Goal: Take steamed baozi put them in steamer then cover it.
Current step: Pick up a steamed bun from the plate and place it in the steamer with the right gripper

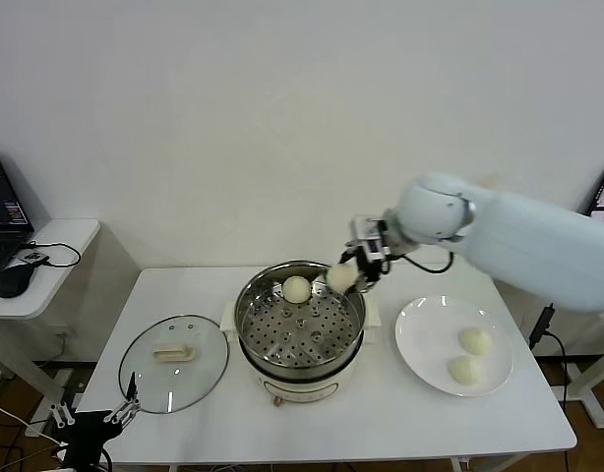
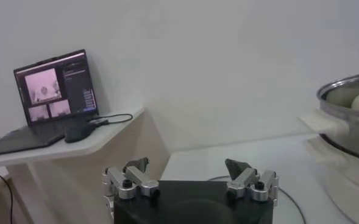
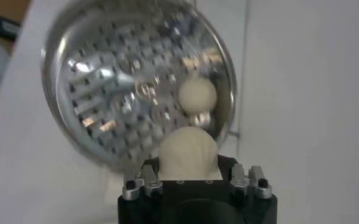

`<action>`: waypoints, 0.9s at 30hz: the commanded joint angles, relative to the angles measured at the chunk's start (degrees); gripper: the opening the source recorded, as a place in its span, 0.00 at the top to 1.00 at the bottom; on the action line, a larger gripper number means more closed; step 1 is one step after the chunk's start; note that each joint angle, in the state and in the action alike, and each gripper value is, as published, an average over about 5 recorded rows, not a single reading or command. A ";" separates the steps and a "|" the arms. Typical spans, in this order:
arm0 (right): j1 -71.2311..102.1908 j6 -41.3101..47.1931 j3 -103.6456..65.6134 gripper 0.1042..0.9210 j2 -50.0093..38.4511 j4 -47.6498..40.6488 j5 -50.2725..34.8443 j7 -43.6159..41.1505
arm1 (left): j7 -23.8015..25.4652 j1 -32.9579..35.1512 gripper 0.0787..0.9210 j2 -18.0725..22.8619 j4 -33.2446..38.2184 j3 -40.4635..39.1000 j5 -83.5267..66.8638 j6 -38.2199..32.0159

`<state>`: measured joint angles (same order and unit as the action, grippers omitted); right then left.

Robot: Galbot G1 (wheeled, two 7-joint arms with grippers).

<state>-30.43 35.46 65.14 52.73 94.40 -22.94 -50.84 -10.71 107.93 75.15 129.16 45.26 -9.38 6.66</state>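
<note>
Baozi point(image 1: 340, 277) sits in the right hand point(image 1: 349, 275), right over the back right rim of the steamer point(image 1: 300, 324). The steamer stands in the middle of the tabletop point(image 1: 381, 413). The hole-covered tray is just below and to the left of the held bun, so I think the bun only has to go down and a bit inward. One bun point(image 1: 296, 288) already lies at the back of the tray. Two more buns point(image 1: 470, 354) wait on the white plate point(image 1: 420, 334) near the right edge. The glass lid point(image 1: 174, 363) lies flat near the left edge. The right arm is the nearer one to the pot and the plate. The left hand point(image 1: 120, 413) waits low by the front left corner.

From the left wrist, the left hand point(image 2: 190, 176) has its fingers wide apart and holds nothing. The steamer point(image 2: 344, 122) is off to one side of it.

From the right wrist, the right hand point(image 3: 197, 179) is closed on the bun point(image 3: 189, 152), fingers pressed on both sides. The steamer tray point(image 3: 112, 79) lies beyond it, with the other bun point(image 3: 197, 94) resting there.
</note>
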 commanded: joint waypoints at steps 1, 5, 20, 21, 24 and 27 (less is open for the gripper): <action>1.20 5.74 4.28 0.37 15.05 -4.27 -5.56 4.63 | -0.03 -0.29 0.12 0.13 -0.37 0.18 -0.03 -0.05; 2.99 5.95 4.75 0.37 18.94 -8.56 -4.32 5.44 | -0.02 -0.70 0.12 0.26 -0.69 0.32 -0.05 -0.04; 5.98 6.20 5.09 0.37 25.38 -16.63 -1.18 8.98 | -0.04 -1.78 0.12 0.06 -1.96 0.38 -0.30 -0.15; 6.15 6.20 5.09 0.37 25.64 -17.12 -0.79 9.02 | -0.04 -1.80 0.12 0.01 -2.02 0.38 -0.33 -0.15; 6.59 6.20 5.16 0.37 26.16 -18.26 0.14 8.95 | -0.04 -1.85 0.12 -0.13 -2.18 0.41 -0.46 -0.16; 6.90 6.20 5.33 0.37 26.37 -18.82 0.62 8.85 | -0.04 -1.94 0.12 -0.22 -2.36 0.47 -0.64 -0.16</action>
<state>-24.34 41.16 70.09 76.00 79.06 -23.40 -43.00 -10.76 106.09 75.01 126.99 45.66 -9.86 6.53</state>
